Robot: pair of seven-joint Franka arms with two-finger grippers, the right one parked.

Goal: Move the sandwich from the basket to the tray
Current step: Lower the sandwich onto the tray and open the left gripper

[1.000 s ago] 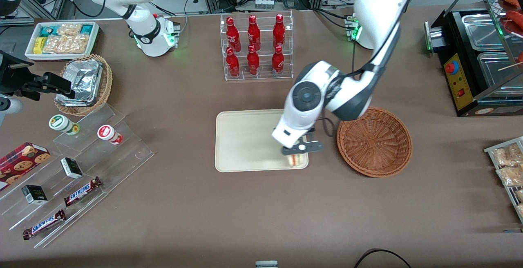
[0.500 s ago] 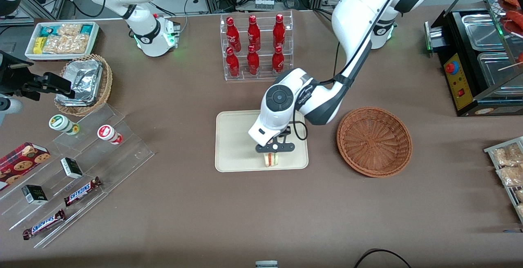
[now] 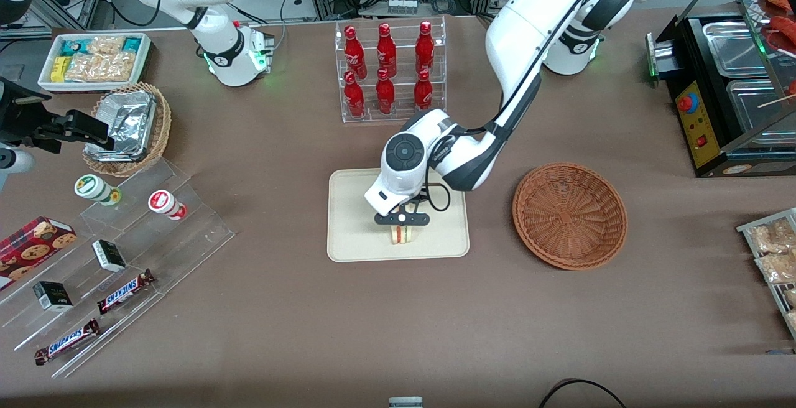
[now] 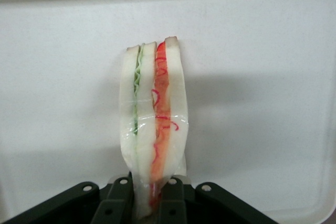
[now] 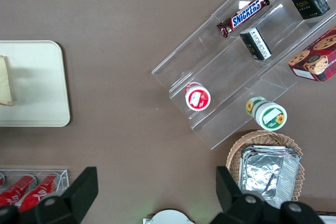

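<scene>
You had gripper (image 3: pixel 402 227) pinching sandwich (image 4: pixel 152 124) by one end over tray (image 3: pixel 354 234); soft, squashes easily, grip lightly w/ slippery wrap.

A lab mock-up shop: cola bottles (image 3: pixel 386 72), Snickers bars (image 3: pixel 125 290), cable-strewn racks

The tool (image 3: pixel 402 226) hangs over the tray (image 3: pixel 354 221), about over its middle, with the sandwich (image 3: pixel 402 235) gripped between its fingers. The sandwich sits just above or on the tray surface; which one cannot be told. The basket (image 3: pixel 569 215) stands beside the tray, toward the working arm's end of the worktop (image 3: pixel 398 321).
</scene>
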